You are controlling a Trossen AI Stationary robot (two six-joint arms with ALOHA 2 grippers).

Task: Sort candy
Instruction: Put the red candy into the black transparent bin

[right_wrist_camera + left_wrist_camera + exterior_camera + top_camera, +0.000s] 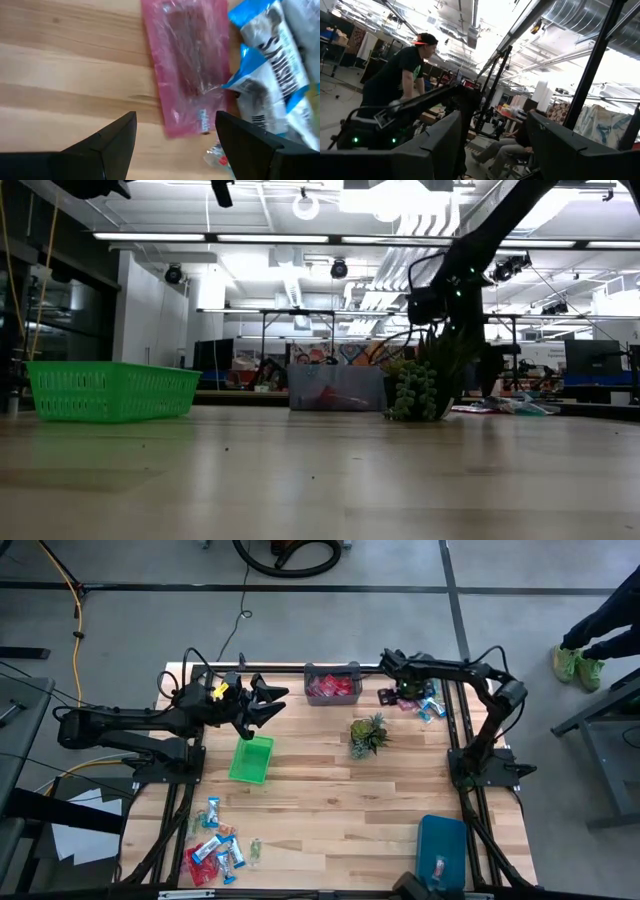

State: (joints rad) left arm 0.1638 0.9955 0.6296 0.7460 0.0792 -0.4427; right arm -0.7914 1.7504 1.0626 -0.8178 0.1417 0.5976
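left arm: your left gripper point(268, 700) hangs wide and empty above the green mesh plastic basket point(251, 759), well apart from any candy.
right arm: your right gripper point(175, 131) is nearer, jaws wide, empty.
target: the pink flat wrapped sweet point(186, 60) lies just ahead of the jaws, long axis pointing away from them; blue-and-white wrapped sweets point(280, 65) touch it.

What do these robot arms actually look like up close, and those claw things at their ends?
Both are dark, jointed arms trailing black cables. The left arm has a yellow tag near its wrist, and its end effector ends in two flat, pointed black fingers. The right end effector has the same angular dark fingers.
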